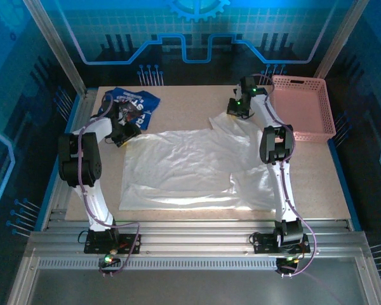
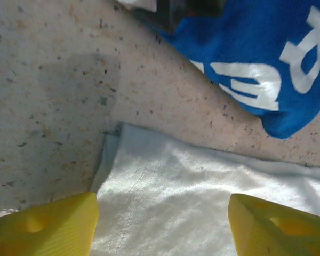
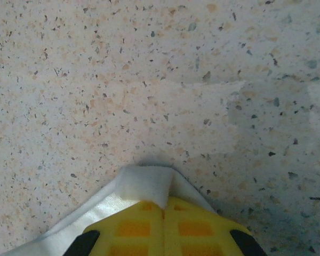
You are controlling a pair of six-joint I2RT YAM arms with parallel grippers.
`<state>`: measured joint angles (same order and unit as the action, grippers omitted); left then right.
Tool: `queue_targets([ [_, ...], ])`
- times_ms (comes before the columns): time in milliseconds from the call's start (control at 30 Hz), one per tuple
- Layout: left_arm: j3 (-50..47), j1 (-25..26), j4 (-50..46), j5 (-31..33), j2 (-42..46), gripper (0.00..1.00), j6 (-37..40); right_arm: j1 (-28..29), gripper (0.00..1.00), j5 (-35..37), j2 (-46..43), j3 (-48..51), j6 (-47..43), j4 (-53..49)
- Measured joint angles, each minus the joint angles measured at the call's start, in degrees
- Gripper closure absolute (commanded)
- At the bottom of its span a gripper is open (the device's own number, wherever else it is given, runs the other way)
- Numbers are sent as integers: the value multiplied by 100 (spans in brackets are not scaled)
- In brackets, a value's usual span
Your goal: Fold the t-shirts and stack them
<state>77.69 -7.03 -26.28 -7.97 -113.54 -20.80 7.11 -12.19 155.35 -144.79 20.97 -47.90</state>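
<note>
The white t-shirt (image 1: 190,168) lies spread across the middle of the table. My left gripper (image 1: 122,129) hovers open over its far-left corner; the yellow fingers (image 2: 48,226) stand wide apart above the white cloth (image 2: 165,208). My right gripper (image 1: 239,108) is shut on the shirt's far-right corner, and a fold of white fabric (image 3: 146,184) sticks out between its closed yellow pads (image 3: 165,229). The royal-blue t-shirt (image 1: 132,103) with white lettering lies crumpled at the far left, and its blue cloth (image 2: 256,58) sits just beyond the white shirt's edge.
A pink lattice basket (image 1: 303,107) stands at the far right corner of the table, close to the right arm. Bare speckled tabletop (image 1: 184,101) stretches between the blue shirt and the basket.
</note>
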Motion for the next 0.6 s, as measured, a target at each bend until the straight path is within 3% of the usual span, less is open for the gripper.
queue_targets([
  [233, 151, -4, -20, 179, -9, 35, 7, 0, 96, 44, -11, 13, 26, 13],
  [400, 459, -7, -35, 262, -195, 41, 42, 0, 99, 103, -39, 50, 66, 24],
  [533, 625, -4, -42, 260, -455, 53, 20, 0, 100, 125, -146, 245, 201, 105],
  [600, 765, -4, -94, 262, -632, 54, 22, 0, 100, 127, -210, 354, 284, 149],
])
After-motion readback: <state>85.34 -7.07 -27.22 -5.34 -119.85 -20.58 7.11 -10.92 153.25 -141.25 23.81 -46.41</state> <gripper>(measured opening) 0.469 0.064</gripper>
